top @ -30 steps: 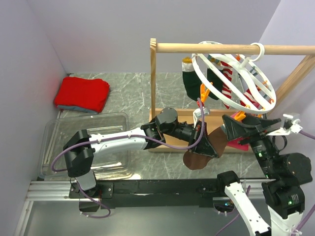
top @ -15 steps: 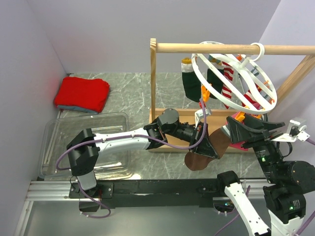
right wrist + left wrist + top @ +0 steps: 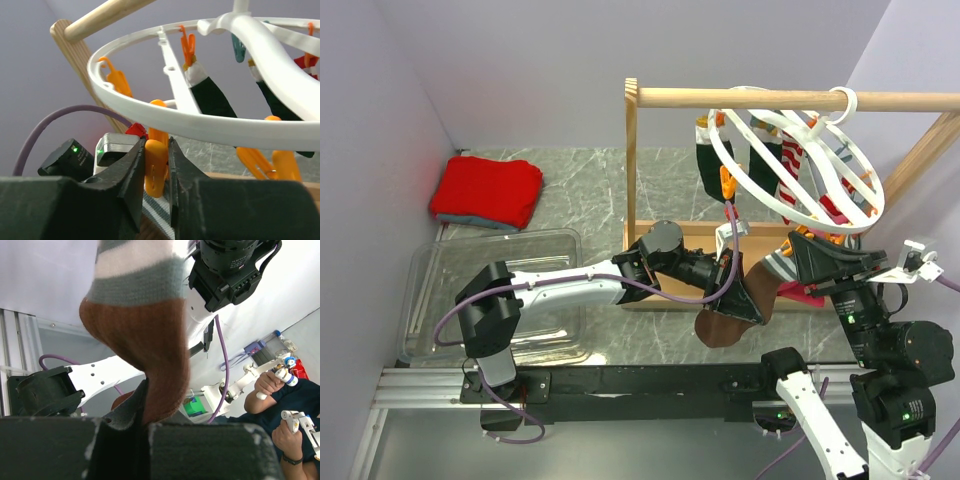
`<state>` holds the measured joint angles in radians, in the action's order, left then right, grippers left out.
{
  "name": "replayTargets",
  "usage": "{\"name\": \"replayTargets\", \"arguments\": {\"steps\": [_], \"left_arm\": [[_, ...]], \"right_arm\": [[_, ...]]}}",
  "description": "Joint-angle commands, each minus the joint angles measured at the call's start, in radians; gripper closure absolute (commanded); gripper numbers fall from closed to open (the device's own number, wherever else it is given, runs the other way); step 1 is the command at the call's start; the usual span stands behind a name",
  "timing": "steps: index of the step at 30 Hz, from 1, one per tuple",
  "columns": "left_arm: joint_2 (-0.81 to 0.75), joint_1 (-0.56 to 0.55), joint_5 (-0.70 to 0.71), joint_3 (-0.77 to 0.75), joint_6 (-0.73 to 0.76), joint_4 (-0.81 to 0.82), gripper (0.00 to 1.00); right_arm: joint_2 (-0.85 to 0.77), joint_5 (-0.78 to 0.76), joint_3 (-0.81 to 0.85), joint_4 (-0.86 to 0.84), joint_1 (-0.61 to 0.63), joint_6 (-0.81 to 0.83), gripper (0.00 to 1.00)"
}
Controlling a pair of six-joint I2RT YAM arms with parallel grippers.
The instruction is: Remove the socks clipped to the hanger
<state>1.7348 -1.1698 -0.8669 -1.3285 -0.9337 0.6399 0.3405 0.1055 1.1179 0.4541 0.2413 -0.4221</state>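
Hung by its hook from the wooden rail (image 3: 720, 97), the hanger (image 3: 215, 127) tilts, its near rim low, with dark green socks (image 3: 212, 97) clipped along its far side. From that near rim a striped sock (image 3: 140, 335) stretches down and away toward the robot. Below and left of the hanger, the left gripper (image 3: 145, 412) is clamped tight on the middle of the sock's brown part. Directly under the rim, the right gripper (image 3: 156, 150) has its fingers pressed against both sides of the orange clip (image 3: 152, 175) from which the striped cuff appears to hang.

The likely trouble lies in timing. If the left arm pulls before the clip's mouth has truly opened, the whole hanger would probably be dragged along, tipping further or sliding along the rail, perhaps lifting off its hook. Whether the fingers sit on the clip's levers or on its body cannot be told; a squeeze on the body would open nothing. The smooth plastic could also slip out sideways, letting the clip snap shut on the cuff again.
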Motion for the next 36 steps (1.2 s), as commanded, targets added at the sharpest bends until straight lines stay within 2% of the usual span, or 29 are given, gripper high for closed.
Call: {"name": "replayTargets", "arguments": {"steps": [1,2,4,13,14,16,17,21,24,25,27,28,30,31,36], "left_arm": [[-0.006,0.004,-0.02,0.015,0.003,0.046,0.95],[-0.007,0.004,-0.021,0.02,0.001,0.047,0.95],[-0.011,0.004,-0.018,0.035,0.001,0.05,0.95],[0.005,0.006,-0.015,0.075,-0.017,0.07,0.96],[0.006,0.004,-0.02,0.075,-0.028,0.076,0.96],[0.009,0.004,-0.029,0.068,-0.042,0.095,0.96],[0.009,0.005,-0.029,0.065,-0.039,0.093,0.96],[-0.015,0.004,-0.006,0.069,-0.002,0.029,0.96],[-0.076,0.002,0.086,0.095,0.096,-0.144,0.99],[-0.098,0.002,0.116,0.109,0.155,-0.248,0.99],[-0.173,0.002,0.221,0.162,0.202,-0.33,0.99],[-0.201,0.001,0.259,0.184,0.235,-0.368,0.99],[-0.282,0.002,0.34,0.256,0.252,-0.443,0.98],[-0.306,0.002,0.36,0.281,0.259,-0.457,0.98],[-0.474,0.002,0.498,0.429,0.253,-0.555,0.98]], "right_arm": [[0.008,-0.001,0.002,-0.034,-0.004,-0.001,0.83],[0.009,-0.004,0.002,-0.031,-0.005,-0.003,0.92],[0.014,-0.007,0.006,-0.023,-0.005,-0.006,1.0],[0.022,-0.007,0.02,0.003,-0.005,-0.017,1.0],[0.02,-0.009,0.026,0.009,-0.004,-0.017,0.93],[0.02,-0.003,0.029,0.027,-0.004,-0.009,0.73],[0.018,-0.001,0.031,0.031,-0.005,-0.006,0.7],[0.015,-0.01,0.033,0.058,-0.004,-0.006,0.73],[0.015,-0.018,0.031,0.076,-0.005,-0.01,0.75],[0.018,-0.029,0.034,0.087,-0.004,-0.01,0.74],[0.028,-0.035,0.051,0.125,-0.004,-0.007,0.63],[0.034,-0.035,0.059,0.139,-0.004,-0.006,0.48],[0.049,-0.02,0.077,0.178,-0.005,-0.003,0.34],[0.054,-0.01,0.082,0.188,-0.005,0.0,0.23],[0.069,0.002,0.099,0.265,-0.005,0.0,0.06]]}}
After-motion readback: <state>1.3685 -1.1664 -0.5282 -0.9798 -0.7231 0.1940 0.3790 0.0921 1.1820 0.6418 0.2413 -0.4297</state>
